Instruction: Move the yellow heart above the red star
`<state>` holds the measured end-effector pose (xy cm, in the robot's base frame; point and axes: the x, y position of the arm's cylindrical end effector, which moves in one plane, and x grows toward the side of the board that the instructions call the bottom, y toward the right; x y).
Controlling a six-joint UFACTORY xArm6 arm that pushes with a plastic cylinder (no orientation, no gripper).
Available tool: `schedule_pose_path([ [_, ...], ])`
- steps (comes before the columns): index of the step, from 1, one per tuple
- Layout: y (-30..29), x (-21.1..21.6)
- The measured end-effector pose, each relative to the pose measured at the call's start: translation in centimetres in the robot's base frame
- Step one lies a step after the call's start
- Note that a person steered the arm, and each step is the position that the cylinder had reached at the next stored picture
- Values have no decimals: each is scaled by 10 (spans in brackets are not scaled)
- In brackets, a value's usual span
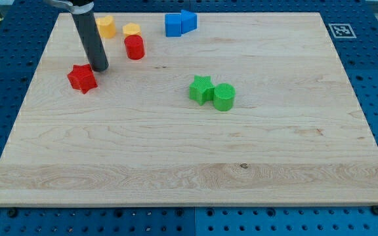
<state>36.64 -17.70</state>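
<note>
The red star (pixel 82 78) lies near the board's left edge, toward the view's top. My tip (pixel 100 67) stands just to the upper right of it, close to touching it. Two yellow blocks lie near the top edge: one (pixel 105 27) right beside the rod, the other (pixel 131 29) a little to the right. The one beside the rod is the heart. A red cylinder (pixel 134 47) stands just below the right yellow block.
Two blue blocks (pixel 179 23) touch each other at the top middle. A green star (pixel 201 88) and a green cylinder (pixel 224 97) touch near the board's centre. The wooden board (pixel 189 170) sits on a blue pegboard.
</note>
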Motion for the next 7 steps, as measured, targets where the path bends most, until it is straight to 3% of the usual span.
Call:
schedule_pose_path([
  [1, -8, -6],
  [4, -70, -134],
  [5, -65, -165],
  [7, -4, -165],
])
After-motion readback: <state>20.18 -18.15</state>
